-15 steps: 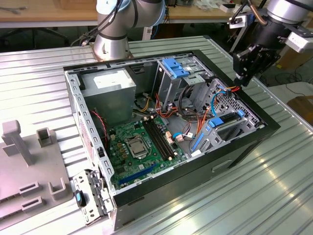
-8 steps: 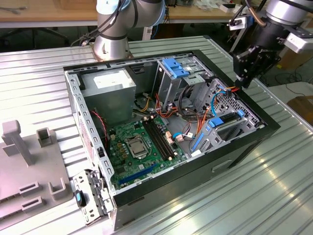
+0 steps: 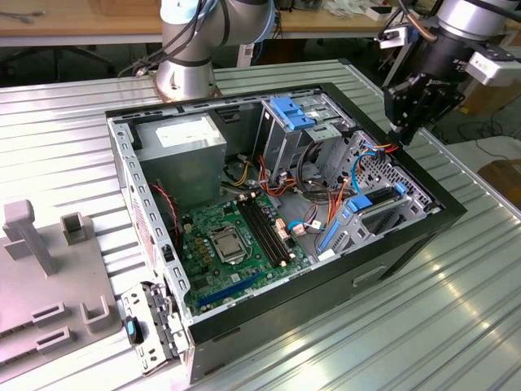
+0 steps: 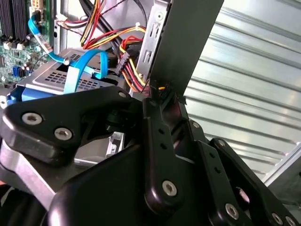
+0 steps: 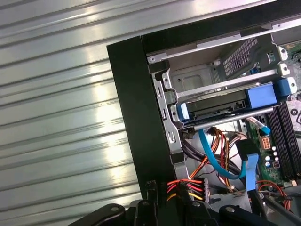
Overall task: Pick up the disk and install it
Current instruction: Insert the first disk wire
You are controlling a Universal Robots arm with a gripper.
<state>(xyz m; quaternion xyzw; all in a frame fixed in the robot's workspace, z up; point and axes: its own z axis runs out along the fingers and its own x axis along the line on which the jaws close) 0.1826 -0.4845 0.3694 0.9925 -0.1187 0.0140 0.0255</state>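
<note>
We see an open black metal computer case [image 3: 407,236] lying on a ribbed silver table [image 3: 456,309], with a green motherboard [image 3: 236,236] and a boxy grey power supply [image 3: 183,147] inside. A fixed blue plastic bracket [image 3: 289,110] tops the far drive cage. The black gripper [image 3: 401,134] hangs over the case's corner at the exterior view's right. Its fingers [image 4: 160,122] look drawn together, and we see a few red, orange and yellow wires held. A bundle of red, orange and yellow wires [image 5: 188,186] and a light blue flat cable [image 5: 214,160] crowd the space just beside the tips. Past them sits the disk [image 5: 221,104], a flat grey metal drive in a bright blue plastic carrier. It is seated in the grey metal cage [image 5: 197,75], apart from the fingers.
</note>
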